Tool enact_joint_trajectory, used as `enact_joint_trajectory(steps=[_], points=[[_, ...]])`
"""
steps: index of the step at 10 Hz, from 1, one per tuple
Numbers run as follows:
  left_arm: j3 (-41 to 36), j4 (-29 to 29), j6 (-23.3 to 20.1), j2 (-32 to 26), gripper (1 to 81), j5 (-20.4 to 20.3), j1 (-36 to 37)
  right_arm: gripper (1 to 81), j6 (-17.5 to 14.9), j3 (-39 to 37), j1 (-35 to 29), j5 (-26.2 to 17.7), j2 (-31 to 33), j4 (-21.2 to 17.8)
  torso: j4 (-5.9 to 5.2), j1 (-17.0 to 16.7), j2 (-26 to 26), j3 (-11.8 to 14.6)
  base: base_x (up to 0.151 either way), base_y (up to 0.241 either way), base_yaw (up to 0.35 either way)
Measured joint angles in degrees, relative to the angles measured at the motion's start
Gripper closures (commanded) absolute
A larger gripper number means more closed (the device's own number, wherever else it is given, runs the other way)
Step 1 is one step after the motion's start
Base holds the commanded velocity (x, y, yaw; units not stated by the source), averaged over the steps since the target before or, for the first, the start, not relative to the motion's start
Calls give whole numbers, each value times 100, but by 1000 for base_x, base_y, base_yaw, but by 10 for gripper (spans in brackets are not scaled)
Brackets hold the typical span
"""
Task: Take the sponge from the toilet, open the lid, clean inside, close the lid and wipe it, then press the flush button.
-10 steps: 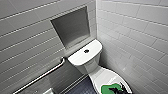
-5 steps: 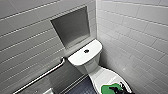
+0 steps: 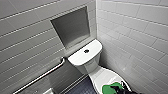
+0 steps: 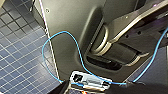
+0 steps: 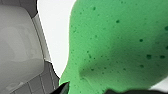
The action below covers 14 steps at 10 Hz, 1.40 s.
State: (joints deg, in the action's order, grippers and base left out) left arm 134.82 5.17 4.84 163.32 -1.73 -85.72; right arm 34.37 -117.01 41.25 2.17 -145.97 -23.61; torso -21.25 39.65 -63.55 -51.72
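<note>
Green foam of the sponge [image 5: 112, 45] is seen hard up against the right gripper [image 5: 91, 90]; whether it is clamped or merely touched cannot be told. The left gripper [image 4: 100, 91] is hung beside the robot's body over blue floor tiles [image 4: 17, 57], and its state cannot be told either. On the closed lid [image 3: 105, 76] the sponge is found at 5 o'clock from the flush button [image 3: 86, 51]. The sponge has been shifted only a little over the last second, so the pick-up is judged unfinished.
</note>
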Motion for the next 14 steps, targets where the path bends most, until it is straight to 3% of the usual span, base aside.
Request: enact_joint_trajectory(steps=[7, 12, 14], points=[[2, 0, 0, -4, 10, 6, -7, 10, 0, -702, 89, 251, -273, -6, -2, 0, -2, 0, 0, 0, 0], [0, 0, 15, -17, 10, 5, -63, 10, 22, -1056, 78, 273, -505, 529, -2, 0, -2, -7, 0, 0, 0], [0, 0, 15, -17, 10, 0, -61, 10, 66, -953, 6, 306, -430, 597, -2, 0, -5, -177, 0, 0, 0]])
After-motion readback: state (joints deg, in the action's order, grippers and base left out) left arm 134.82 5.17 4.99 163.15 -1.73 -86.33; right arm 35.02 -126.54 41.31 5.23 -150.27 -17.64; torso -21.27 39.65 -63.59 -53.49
